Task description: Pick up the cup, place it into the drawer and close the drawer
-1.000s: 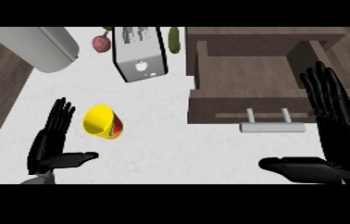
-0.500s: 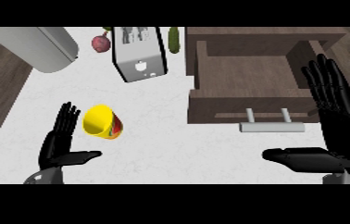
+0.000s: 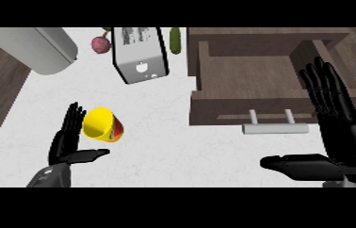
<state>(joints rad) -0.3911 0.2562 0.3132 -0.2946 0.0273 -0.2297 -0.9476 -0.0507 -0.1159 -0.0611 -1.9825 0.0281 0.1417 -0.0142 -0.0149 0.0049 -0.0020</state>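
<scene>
A yellow cup [image 3: 101, 124] with a red and green side stands upright on the white counter at lower left, its mouth facing up. My left hand [image 3: 67, 142] is open just left of the cup, fingers straight up and thumb out to the right below the cup; whether the fingers touch it I cannot tell. The brown drawer [image 3: 250, 110] stands pulled open at right, with a grey handle [image 3: 274, 127] on its front. My right hand [image 3: 328, 110] is open at the right edge, fingers up over the drawer's right side, thumb pointing left.
A silver toaster [image 3: 141, 56] stands at the back middle, with a red onion-like vegetable [image 3: 101, 44] to its left and a green cucumber [image 3: 176, 40] to its right. A large grey cylinder [image 3: 39, 48] lies at the back left. Dark wood edges the counter's left side.
My left hand has slid a little right, closer to the cup. My right hand has shifted slightly left. The cup has not moved.
</scene>
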